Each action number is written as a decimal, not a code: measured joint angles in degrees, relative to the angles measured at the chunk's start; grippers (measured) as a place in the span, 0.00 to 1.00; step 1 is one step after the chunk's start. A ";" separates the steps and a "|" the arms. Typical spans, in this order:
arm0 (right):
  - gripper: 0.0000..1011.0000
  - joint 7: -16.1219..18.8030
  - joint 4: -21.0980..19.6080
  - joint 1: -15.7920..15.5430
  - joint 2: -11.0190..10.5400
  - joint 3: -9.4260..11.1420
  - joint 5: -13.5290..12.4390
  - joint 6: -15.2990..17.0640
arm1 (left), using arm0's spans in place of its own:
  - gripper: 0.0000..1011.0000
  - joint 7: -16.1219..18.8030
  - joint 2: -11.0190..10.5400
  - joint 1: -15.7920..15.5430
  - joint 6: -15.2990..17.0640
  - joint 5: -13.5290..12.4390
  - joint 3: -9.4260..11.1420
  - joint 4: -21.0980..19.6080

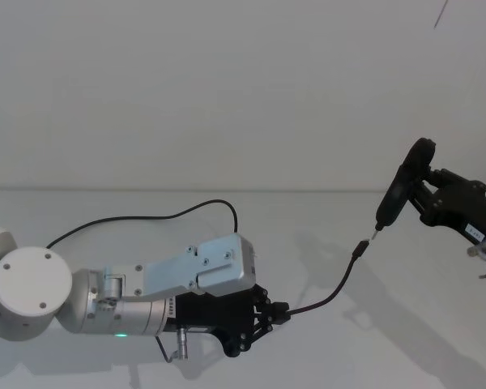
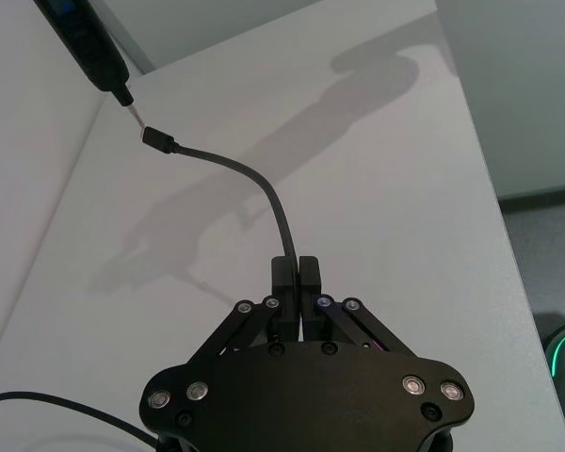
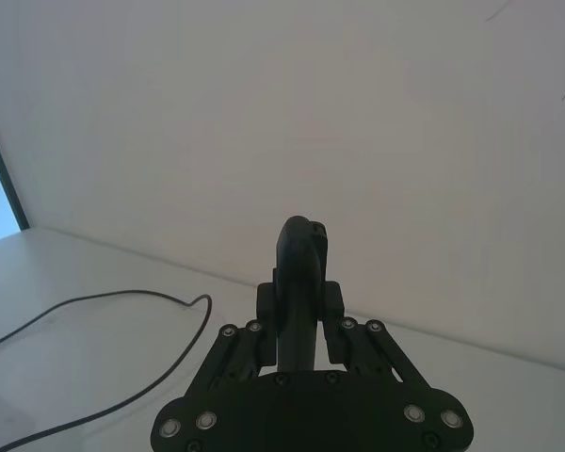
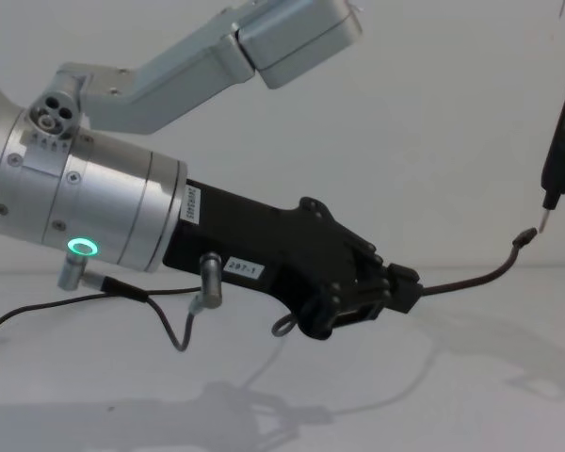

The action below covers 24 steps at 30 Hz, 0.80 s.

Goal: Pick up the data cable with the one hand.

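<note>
L gripper (image 2: 296, 273) clamps data cable (image 2: 264, 185), plug raised

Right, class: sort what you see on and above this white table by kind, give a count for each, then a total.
Long thin black data cables: 1
Black two-jawed pincers: 2, left gripping the cable, right gripping the tool
Slim black pen-like tools with metal tips: 1
Total: 4
</note>
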State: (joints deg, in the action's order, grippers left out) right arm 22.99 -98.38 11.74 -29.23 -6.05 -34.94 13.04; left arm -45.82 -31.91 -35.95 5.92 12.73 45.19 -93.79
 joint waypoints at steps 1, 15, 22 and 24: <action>0.28 0.05 0.01 0.00 -0.02 0.00 -0.11 -0.02 | 0.05 0.00 0.00 0.00 0.00 0.00 0.00 0.00; 0.28 0.59 0.24 -0.01 -0.48 -0.32 -1.69 -0.24 | 0.05 0.00 0.00 0.00 0.00 0.00 -0.01 0.00; 0.28 0.77 0.29 -0.01 -0.69 -0.48 -2.28 -0.24 | 0.05 0.00 -0.01 0.00 0.00 0.00 0.00 0.00; 0.28 0.85 0.31 -0.02 -0.80 -0.55 -2.54 -0.25 | 0.05 0.00 0.00 0.00 0.01 0.00 0.00 0.00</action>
State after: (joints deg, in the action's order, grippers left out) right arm 23.84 -98.07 11.73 -30.02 -6.60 -37.48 12.79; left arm -45.83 -31.92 -35.95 5.92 12.73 45.19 -93.80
